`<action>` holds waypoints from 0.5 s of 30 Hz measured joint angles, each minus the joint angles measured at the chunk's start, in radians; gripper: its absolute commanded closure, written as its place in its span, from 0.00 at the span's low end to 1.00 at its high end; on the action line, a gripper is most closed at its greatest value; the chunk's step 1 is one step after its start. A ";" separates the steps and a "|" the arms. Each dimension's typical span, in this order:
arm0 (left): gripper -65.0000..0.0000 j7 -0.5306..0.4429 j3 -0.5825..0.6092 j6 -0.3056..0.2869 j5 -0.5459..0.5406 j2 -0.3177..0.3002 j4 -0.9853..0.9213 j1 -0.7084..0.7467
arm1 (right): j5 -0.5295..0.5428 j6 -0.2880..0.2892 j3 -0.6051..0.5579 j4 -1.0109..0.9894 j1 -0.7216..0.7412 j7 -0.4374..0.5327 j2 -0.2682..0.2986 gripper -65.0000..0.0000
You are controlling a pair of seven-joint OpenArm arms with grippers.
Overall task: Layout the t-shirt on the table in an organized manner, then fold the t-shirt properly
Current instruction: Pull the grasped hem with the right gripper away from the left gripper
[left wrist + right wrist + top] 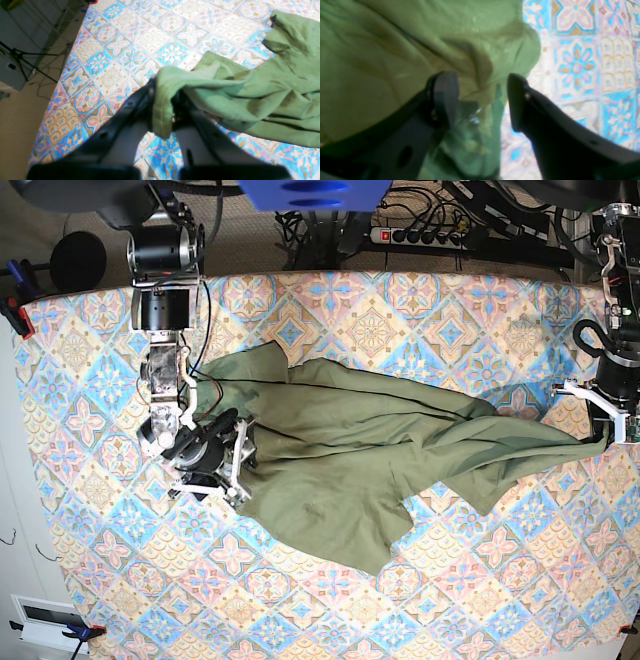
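In the base view, the right claw [225,455] stands wide apart at the left edge of the t-shirt [350,450], gripping nothing. The t-shirt lies stretched but wrinkled across the counter [400,610]. The left claw [603,430] is clamped on a hem corner. Layout appears incomplete; folding is not yet begun.
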 measured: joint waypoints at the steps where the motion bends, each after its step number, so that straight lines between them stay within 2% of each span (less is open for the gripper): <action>1: 1.00 0.000 0.000 0.000 0.000 0.000 0.000 0.000 | -0.001 -0.003 0.000 -0.018 0.016 0.002 0.001 0.49; 11: 1.00 0.000 0.000 0.000 0.000 0.002 0.000 0.001 | -0.007 -0.010 0.080 -0.371 0.201 0.135 0.006 0.49; 15: 1.00 0.000 0.000 0.000 0.000 0.002 0.000 0.000 | -0.001 -0.010 0.084 -0.506 0.284 0.230 0.004 0.49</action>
